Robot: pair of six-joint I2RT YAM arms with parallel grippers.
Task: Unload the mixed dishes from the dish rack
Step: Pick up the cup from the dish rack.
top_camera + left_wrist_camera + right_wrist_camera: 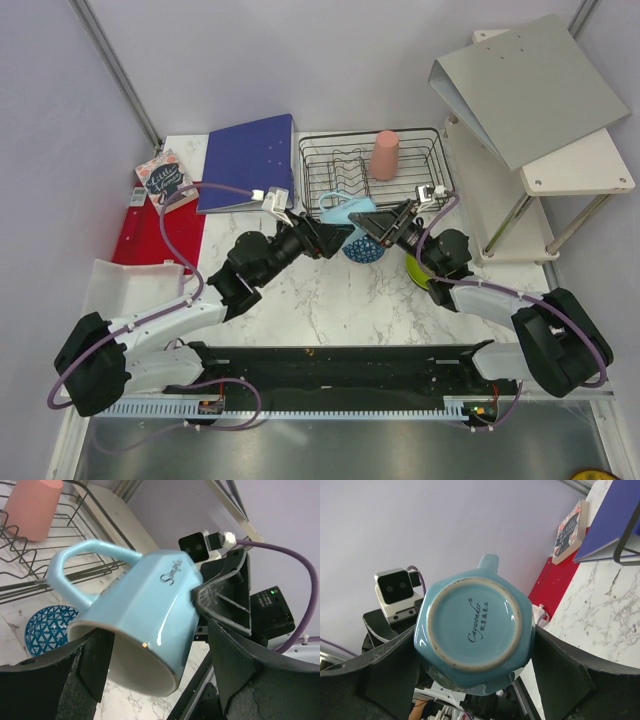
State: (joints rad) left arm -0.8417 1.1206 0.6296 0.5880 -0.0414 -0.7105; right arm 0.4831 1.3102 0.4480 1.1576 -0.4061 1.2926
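The light blue cup (347, 207) hangs on its side in the air between my two grippers, in front of the dish rack (330, 160). My right gripper (475, 655) is shut on the cup (472, 630) near its base. My left gripper (155, 665) stands open around the rim end of the cup (135, 605), with a gap at its right finger. The tall pink cup (384, 155) stands upside down in the rack. The small blue patterned bowl (362, 250) and the lime-green bowl (418, 268) sit on the marble table.
A blue binder (245, 162) lies left of the rack, with a small book (168, 180) and a red mat (145, 235) further left. A white shelf with a grey binder (525, 85) stands at the right. Both forearms reach in from the sides toward the table's middle.
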